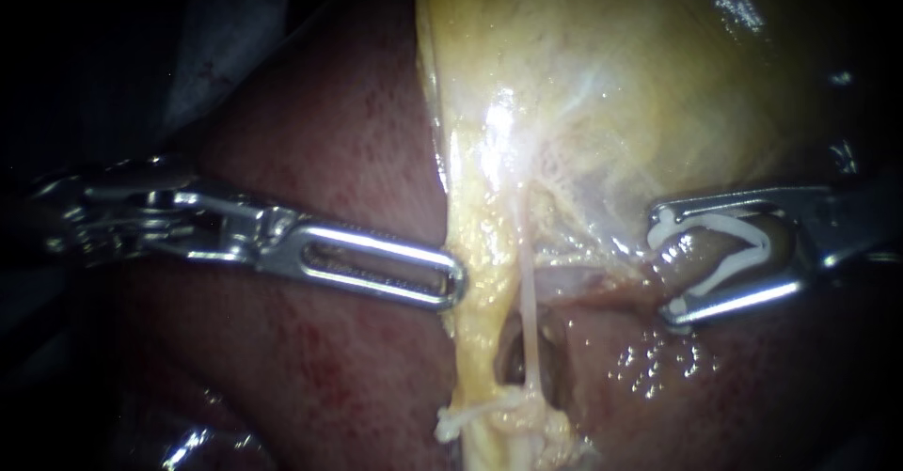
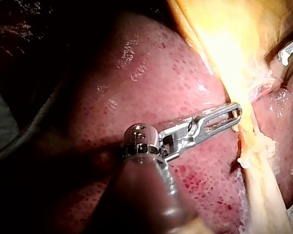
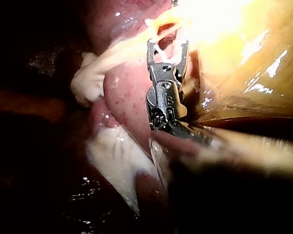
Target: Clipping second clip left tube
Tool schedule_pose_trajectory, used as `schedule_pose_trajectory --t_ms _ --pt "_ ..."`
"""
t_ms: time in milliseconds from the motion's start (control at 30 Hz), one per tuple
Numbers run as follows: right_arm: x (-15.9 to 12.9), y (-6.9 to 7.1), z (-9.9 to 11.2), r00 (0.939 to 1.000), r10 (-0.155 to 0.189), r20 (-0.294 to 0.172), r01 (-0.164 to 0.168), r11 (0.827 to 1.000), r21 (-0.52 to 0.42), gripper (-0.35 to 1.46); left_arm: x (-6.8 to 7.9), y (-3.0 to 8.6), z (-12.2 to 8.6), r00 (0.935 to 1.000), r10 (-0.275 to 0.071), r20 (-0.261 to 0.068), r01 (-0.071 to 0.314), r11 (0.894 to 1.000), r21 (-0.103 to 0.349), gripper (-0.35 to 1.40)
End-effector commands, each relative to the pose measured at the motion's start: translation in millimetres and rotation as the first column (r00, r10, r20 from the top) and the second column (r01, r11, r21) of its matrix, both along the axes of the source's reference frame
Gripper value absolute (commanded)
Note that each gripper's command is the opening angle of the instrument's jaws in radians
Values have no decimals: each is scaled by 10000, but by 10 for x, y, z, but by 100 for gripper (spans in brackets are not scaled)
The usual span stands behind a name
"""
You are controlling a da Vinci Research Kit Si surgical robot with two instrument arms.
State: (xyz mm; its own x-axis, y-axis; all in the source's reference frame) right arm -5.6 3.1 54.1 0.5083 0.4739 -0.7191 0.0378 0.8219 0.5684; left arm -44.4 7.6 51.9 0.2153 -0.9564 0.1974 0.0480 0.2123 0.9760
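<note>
shaft of the right instrument (image 1: 666,266) runs off the edge; its clip (image 3: 162,52) is plainly visible.

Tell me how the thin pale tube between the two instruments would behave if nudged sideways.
The tube is thread-thin and stretched straight, so it would likely bend and spring rather than resist. The wet gloss of the liver nearby suggests it is slippery. So slender, it probably tears easily.

No text, label, brand, number or sign can be read in any of the three views. The liver (image 1: 320,142), the gallbladder (image 1: 640,67) and the white clip (image 1: 734,266) carried in the right instrument (image 1: 666,266) are plain, with no letters on them.
</note>
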Motion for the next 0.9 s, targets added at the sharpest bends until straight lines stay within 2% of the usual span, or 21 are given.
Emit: schedule_pose_trajectory --t_ms 33,300,600,767,900 --pt "1 0 0 10000 4 5 -4 10000 2 50 0 0 0 10000 18 16 -18 10000 5 -35" --pt "6 -5 0 10000 54 32 -54 10000 -37 52 5 -5 -21 10000 43 56 -43 10000 53 -35" --pt "17 -13 3 10000 19 8 -19 10000 -27 53 21 -10 -41 9998 148 151 -150 9998 121 -35" --pt "31 -27 12 9996 -234 -149 235 9997 73 53 25 -7 -44 9999 87 130 -89 9999 131 -35" --pt "50 -44 24 9983 -471 -331 476 9988 140 51 26 -7 -45 9999 87 131 -89 9999 133 -35"
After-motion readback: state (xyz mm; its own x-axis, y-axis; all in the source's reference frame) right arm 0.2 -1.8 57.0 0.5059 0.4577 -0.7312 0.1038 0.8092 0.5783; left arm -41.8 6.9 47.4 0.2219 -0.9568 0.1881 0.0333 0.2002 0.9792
